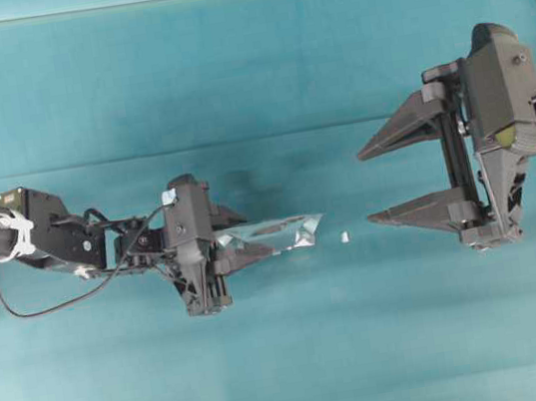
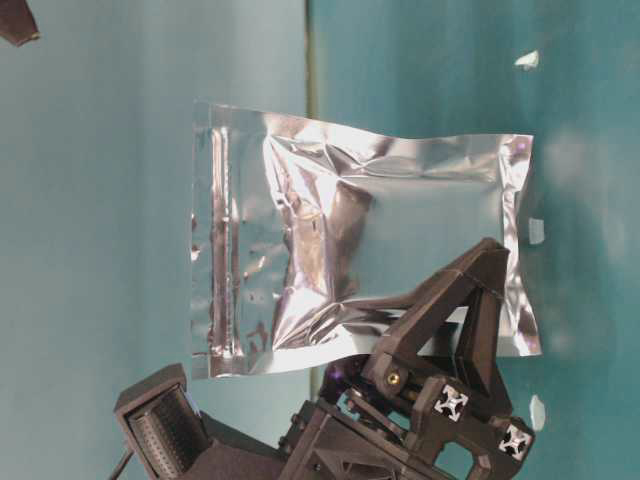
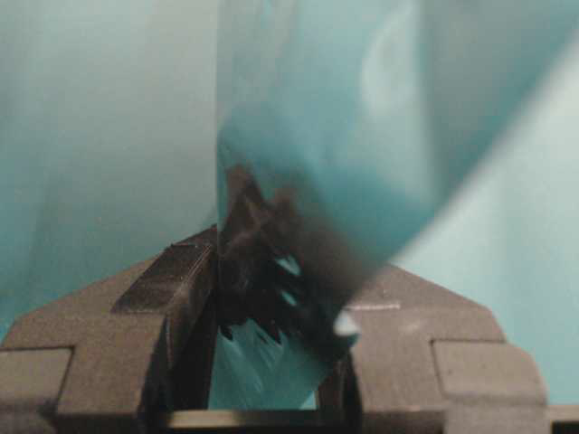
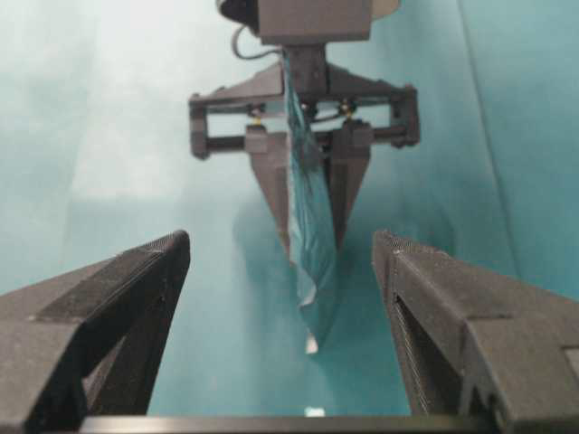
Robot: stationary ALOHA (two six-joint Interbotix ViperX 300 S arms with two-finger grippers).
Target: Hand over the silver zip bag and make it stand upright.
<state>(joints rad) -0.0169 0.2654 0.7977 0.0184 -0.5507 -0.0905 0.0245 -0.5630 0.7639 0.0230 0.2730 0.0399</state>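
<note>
The left arm reaches in from the left edge of the overhead view, and its left gripper [image 1: 255, 250] points toward the middle of the frame, fingers pinched tight on one end of the silver zip bag [image 1: 288, 232], holding it out edge-on. At the right side of the frame the right gripper [image 1: 378, 182] faces it, well apart, its two fingers spread wide with nothing between them.
</note>
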